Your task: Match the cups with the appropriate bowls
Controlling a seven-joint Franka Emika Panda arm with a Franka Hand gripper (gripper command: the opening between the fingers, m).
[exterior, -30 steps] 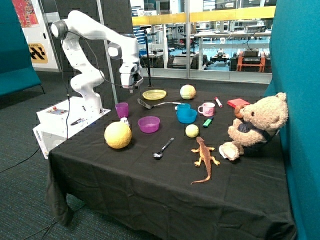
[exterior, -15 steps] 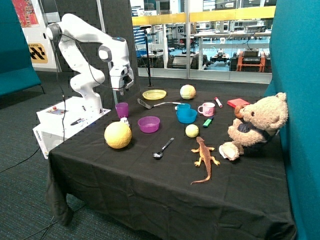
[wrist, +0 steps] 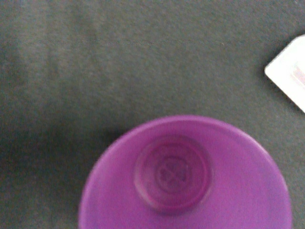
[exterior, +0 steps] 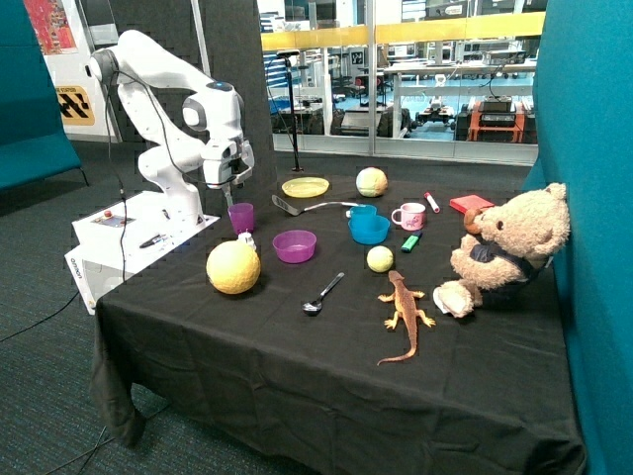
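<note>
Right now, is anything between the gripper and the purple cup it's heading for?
No. In the outside view the gripper hangs just above the purple cup with only air between. The wrist view looks straight into the empty cup, unobstructed.

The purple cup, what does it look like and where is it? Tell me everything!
The purple cup is a small see-through plastic tumbler with no handle. It stands upright and empty on the black tablecloth, near the table's back corner, behind the big yellow ball and beside the purple bowl. From above, a round stamped mark shows on its bottom. The claw hangs just above it, not touching.
</note>
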